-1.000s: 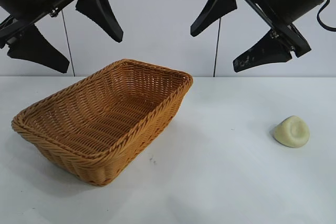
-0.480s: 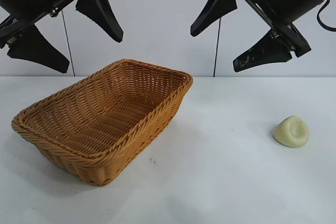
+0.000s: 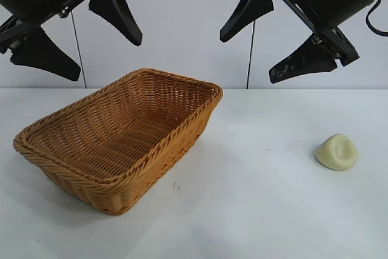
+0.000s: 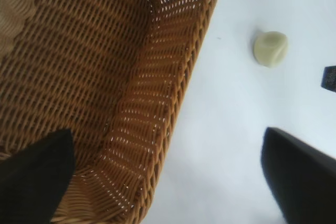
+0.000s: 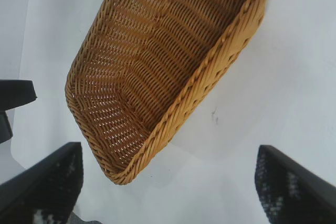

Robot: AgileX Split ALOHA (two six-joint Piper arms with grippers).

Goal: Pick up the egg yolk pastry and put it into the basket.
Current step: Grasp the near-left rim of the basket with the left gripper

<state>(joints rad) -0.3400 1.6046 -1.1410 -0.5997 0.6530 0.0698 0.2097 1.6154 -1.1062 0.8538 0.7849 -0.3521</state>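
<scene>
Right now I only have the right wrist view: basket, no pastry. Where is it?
Observer: The pastry lies on the table, well apart from the basket, on the right arm's side in the exterior view.
Operator: How is it sitting?
Observer: Dome up, dented top showing, nothing touching it.
Operator: Where's my right hand against it?
Observer: The right hand hangs open, high above the gap between basket and pastry, not over the pastry.
Operator: Left hand?
Observer: The left hand is open too, high above the basket.
</scene>
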